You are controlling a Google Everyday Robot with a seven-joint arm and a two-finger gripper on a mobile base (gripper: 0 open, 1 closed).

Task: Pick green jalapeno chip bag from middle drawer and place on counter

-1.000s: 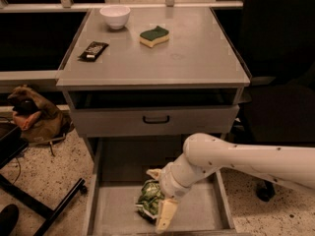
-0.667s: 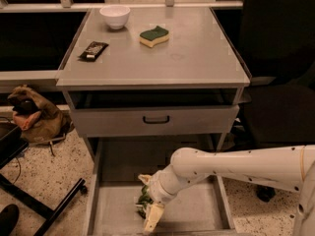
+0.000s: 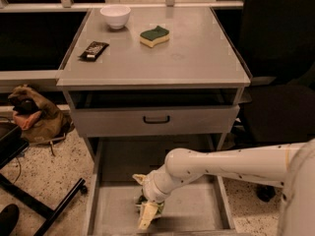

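The green jalapeno chip bag lies on the floor of the open middle drawer, left of centre, and is mostly covered. My gripper is down in the drawer right at the bag, at the end of the white arm that reaches in from the right. Only a sliver of green foil shows beside it. The counter is the grey cabinet top above.
On the counter stand a white bowl, a green-topped yellow sponge and a black snack bar wrapper. The drawer front with a black handle overhangs the drawer's back. A brown bag and black chair legs are on the floor to the left.
My gripper and arm have moved left across the drawer and now cover more of the green bag. The bag has stayed on the drawer floor.
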